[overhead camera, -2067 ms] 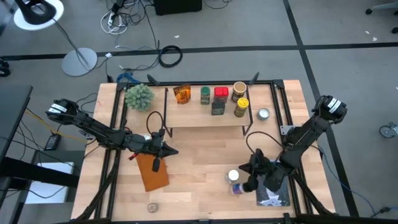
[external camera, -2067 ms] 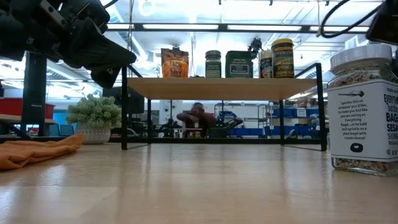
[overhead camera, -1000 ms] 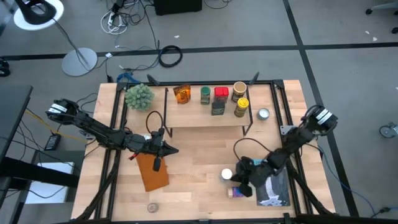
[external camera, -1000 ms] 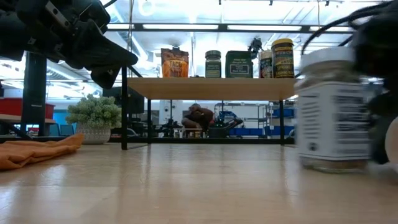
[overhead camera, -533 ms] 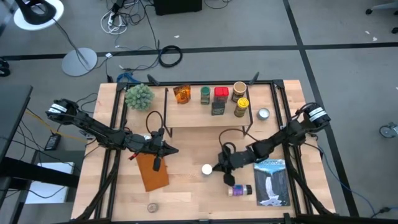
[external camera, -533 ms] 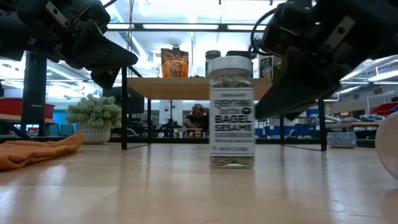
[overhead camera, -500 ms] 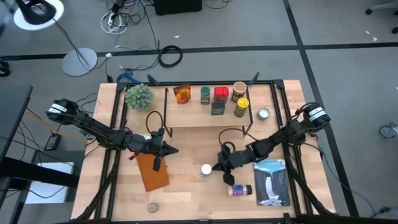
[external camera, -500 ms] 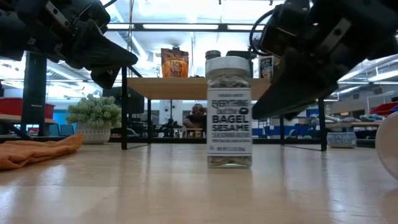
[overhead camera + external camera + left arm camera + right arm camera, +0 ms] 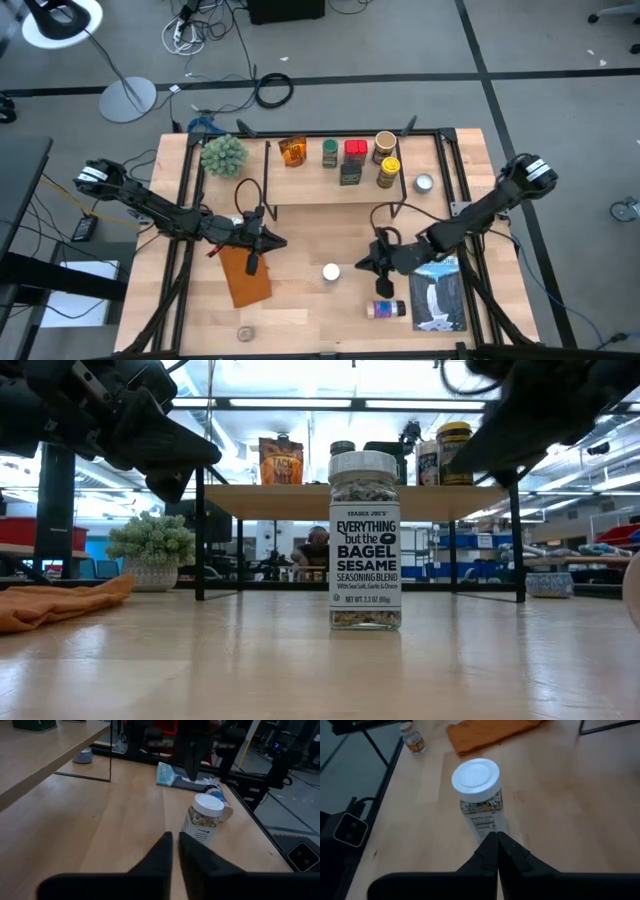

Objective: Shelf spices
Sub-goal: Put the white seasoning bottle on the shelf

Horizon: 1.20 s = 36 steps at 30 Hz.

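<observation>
Moved: right claw backs off the bagel jar, pressed together.
Left claw: nearly shut, empty.
Next: we spread wide, grasp below the lid.

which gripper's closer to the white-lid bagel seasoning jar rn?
Right. The right gripper sits just beside the bagel seasoning jar, apart from it; the left gripper is farther off, over by the orange cloth.

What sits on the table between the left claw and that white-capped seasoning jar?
Nothing: from above, only bare tabletop separates the left claw from the seasoning jar.
</observation>
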Motion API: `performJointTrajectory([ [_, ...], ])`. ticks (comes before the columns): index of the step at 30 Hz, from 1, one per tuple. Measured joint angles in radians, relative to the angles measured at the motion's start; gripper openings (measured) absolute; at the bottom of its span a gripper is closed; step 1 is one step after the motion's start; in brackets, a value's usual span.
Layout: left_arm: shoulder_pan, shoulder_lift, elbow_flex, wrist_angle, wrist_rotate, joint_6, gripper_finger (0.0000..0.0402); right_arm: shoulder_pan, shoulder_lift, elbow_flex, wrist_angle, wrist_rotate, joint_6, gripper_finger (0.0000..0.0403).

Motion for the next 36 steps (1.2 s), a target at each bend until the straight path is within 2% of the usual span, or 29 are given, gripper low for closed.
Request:
performJointTrajectory([
  [5, 0.0, 0.0, 0.0, 0.008, -0.006, -0.011, 0.0116, 0.067, -0.078, 0.0, -0.123, 0.105, 0.086, 0.0],
  [8, 0.0, 0.0, 0.0, 0.028, 0.094, -0.007, 0.0164, 0.093, -0.099, 0.0, -0.161, 0.144, 0.128, 0.0],
  [11, 0.0, 0.0, 0.0, 0.048, 0.099, 0.044, 0.0193, 0.105, -0.101, 0.0, -0.164, 0.169, 0.141, 0.0],
  [16, 0.0, 0.0, 0.0, 0.051, 0.091, 0.11, 0.0207, 0.11, -0.097, 0.0, -0.166, 0.173, 0.167, 0.0],
  [21, 0.0, 0.0, 0.0, 0.055, 0.088, 0.064, 0.0207, 0.109, -0.097, 0.0, -0.164, 0.173, 0.194, 0.0],
  [30, 0.0, 0.0, 0.0, 0.054, -0.011, 0.093, 0.021, 0.109, -0.097, 0.0, -0.163, 0.192, 0.235, 0.0],
  [36, 0.0, 0.003, 0.0, 0.052, -0.03, 0.091, 0.0249, 0.109, -0.097, 0.0, -0.163, 0.192, 0.235, 0.0],
])
